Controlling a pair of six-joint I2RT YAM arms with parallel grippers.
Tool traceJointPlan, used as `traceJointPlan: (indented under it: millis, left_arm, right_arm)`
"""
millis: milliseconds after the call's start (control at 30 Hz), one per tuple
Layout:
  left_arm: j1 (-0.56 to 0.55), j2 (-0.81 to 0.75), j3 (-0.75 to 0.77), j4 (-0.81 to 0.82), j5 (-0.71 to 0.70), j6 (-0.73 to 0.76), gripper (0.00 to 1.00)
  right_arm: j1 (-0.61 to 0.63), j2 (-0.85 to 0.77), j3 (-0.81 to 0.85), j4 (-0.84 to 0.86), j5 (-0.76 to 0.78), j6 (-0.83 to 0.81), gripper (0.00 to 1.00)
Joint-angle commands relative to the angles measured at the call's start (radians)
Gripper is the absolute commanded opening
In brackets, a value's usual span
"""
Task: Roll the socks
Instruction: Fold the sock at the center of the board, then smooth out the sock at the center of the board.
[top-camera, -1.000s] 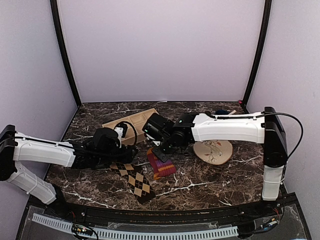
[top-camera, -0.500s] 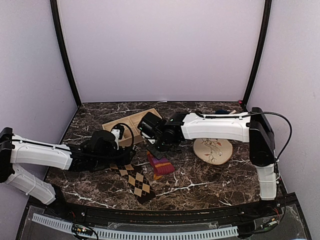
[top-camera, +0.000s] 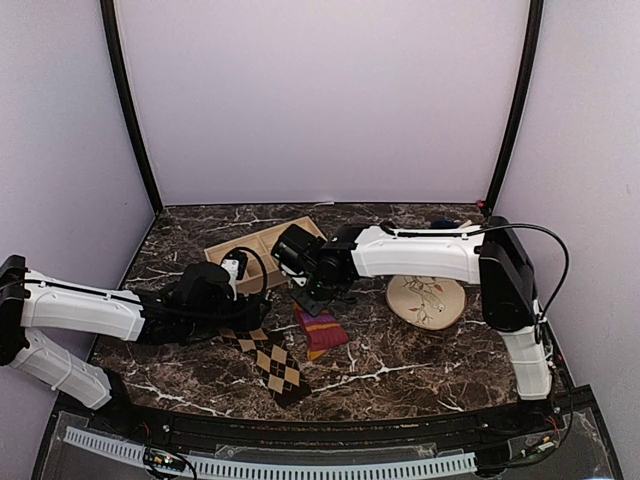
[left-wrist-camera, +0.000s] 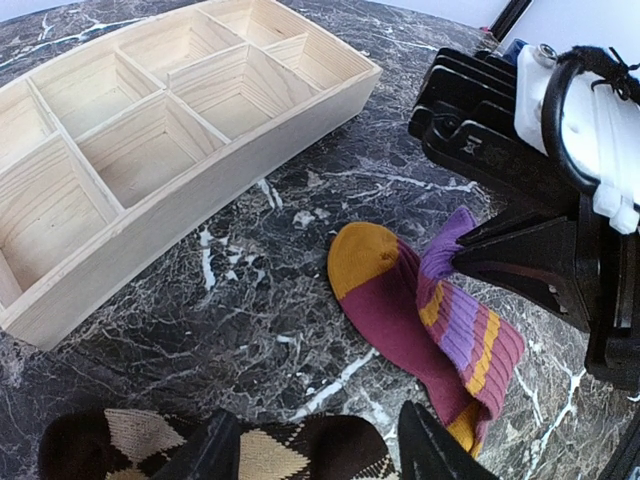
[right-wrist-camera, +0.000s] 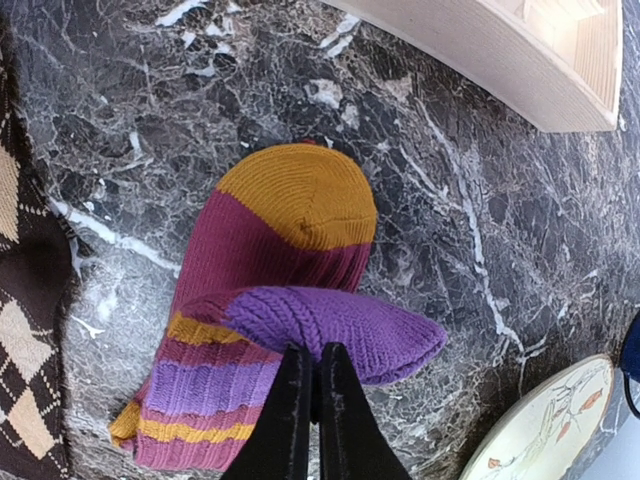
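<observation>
Setting: playing out on a dark marble tabletop (top-camera: 400, 365) ringed by pale lilac walls, with a wooden tray (top-camera: 262, 243) toward the back and a patterned plate (top-camera: 428, 300) off to the right.

Striped sock (top-camera: 320, 332): lying near the middle of the table, just in front of the tray, orange toe pointing toward it; purple cuff being lifted and doubled back over the maroon body.

Right gripper (right-wrist-camera: 310, 352): reaching in from the right, pinching that purple cuff with fingers closed tight on the fold.

Argyle sock (top-camera: 270, 362): lying flat and unrolled just left of the striped sock, running toward the near edge.

Left gripper (left-wrist-camera: 320, 450): hanging over the far end of the argyle sock with fingers spread apart, holding nothing; touching the fabric or not, impossible to tell.

Progress: looking like a first fold of the striped sock already well under way; no roll showing on either sock.

Remaining: judging by the layout, finishing the fold of the striped sock toward the toe, then rolling the argyle sock too.
</observation>
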Motion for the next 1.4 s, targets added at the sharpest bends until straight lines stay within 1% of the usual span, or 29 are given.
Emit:
traceJointPlan:
  millis: [0, 67, 200, 300, 400, 500, 667, 833, 967, 1033, 1067, 1167, 1267, 1333, 1367]
  left_arm:
    - [-0.006, -0.032, -0.027, 0.016, -0.001, -0.010, 0.56]
    - [-0.007, -0.032, -0.027, 0.015, -0.001, -0.011, 0.56]
    - [-0.011, -0.030, -0.026, 0.010, -0.006, -0.016, 0.56]
    - [-0.013, -0.025, -0.021, 0.003, -0.011, -0.017, 0.56]
    - [-0.017, -0.017, -0.011, -0.004, -0.015, -0.019, 0.56]
    - [-0.023, -0.002, 0.006, -0.008, -0.012, -0.014, 0.56]
    - [-0.032, 0.040, 0.057, 0.003, 0.025, 0.037, 0.56]
    - [-0.035, 0.099, 0.119, 0.022, 0.072, 0.100, 0.56]
    - [-0.035, 0.167, 0.183, 0.032, 0.112, 0.141, 0.56]
    - [-0.035, 0.206, 0.215, 0.029, 0.134, 0.158, 0.56]
    - [-0.035, 0.226, 0.232, 0.027, 0.145, 0.164, 0.56]
    - [-0.035, 0.287, 0.279, 0.029, 0.177, 0.188, 0.56]
    - [-0.024, 0.341, 0.312, 0.051, 0.226, 0.200, 0.56]
    - [-0.009, 0.375, 0.327, 0.070, 0.272, 0.195, 0.54]
    - [0.000, 0.387, 0.334, 0.078, 0.296, 0.189, 0.53]
  right_arm:
    - [-0.009, 0.017, 0.035, 0.007, 0.008, -0.002, 0.07]
    - [-0.009, 0.022, 0.042, 0.014, 0.002, -0.002, 0.12]
    - [-0.010, 0.029, 0.059, 0.031, -0.014, -0.004, 0.27]
    - [-0.011, 0.029, 0.065, 0.043, -0.023, -0.004, 0.31]
    - [-0.011, 0.015, 0.055, 0.052, -0.012, 0.000, 0.38]
    - [-0.011, -0.028, 0.005, 0.083, 0.009, 0.010, 0.46]
    - [-0.011, -0.133, -0.132, 0.147, 0.036, 0.049, 0.50]
    - [-0.009, -0.286, -0.336, 0.238, 0.034, 0.121, 0.50]
    - [0.005, -0.402, -0.523, 0.339, 0.020, 0.176, 0.48]
    - [0.011, -0.441, -0.590, 0.378, 0.010, 0.198, 0.45]
    - [0.017, -0.456, -0.618, 0.397, 0.004, 0.206, 0.42]
    - [0.029, -0.493, -0.707, 0.466, -0.018, 0.231, 0.24]
    - [0.039, -0.523, -0.784, 0.569, -0.074, 0.253, 0.10]
    - [0.041, -0.535, -0.822, 0.636, -0.099, 0.263, 0.06]
    - [0.042, -0.540, -0.836, 0.670, -0.099, 0.263, 0.06]
